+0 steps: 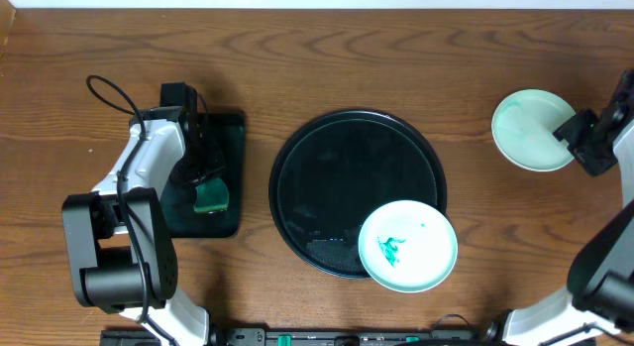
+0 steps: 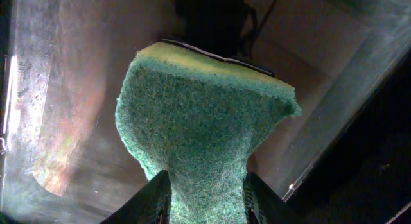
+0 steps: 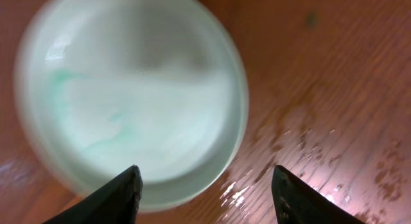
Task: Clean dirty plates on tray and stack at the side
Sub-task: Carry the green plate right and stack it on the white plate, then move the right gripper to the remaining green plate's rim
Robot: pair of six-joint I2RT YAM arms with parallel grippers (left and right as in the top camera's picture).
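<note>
On the round black tray (image 1: 337, 177), a white plate (image 1: 406, 245) with a green smear sits over the front right rim. A mint green plate (image 1: 533, 130) lies on the wood at the right; in the right wrist view this plate (image 3: 128, 95) looks blurred and carries faint green streaks. My right gripper (image 1: 567, 136) is at its right edge, open, and the spread fingers of the gripper (image 3: 205, 195) are above the plate, clear of its rim. My left gripper (image 2: 205, 205) is shut on a green and yellow sponge (image 2: 205, 121).
The sponge (image 1: 210, 195) and left gripper (image 1: 206, 182) hang over a small rectangular black tray (image 1: 233, 138) at the left. Wet patches (image 3: 302, 140) shine on the wooden table beside the mint plate. Arm bases stand at the front corners.
</note>
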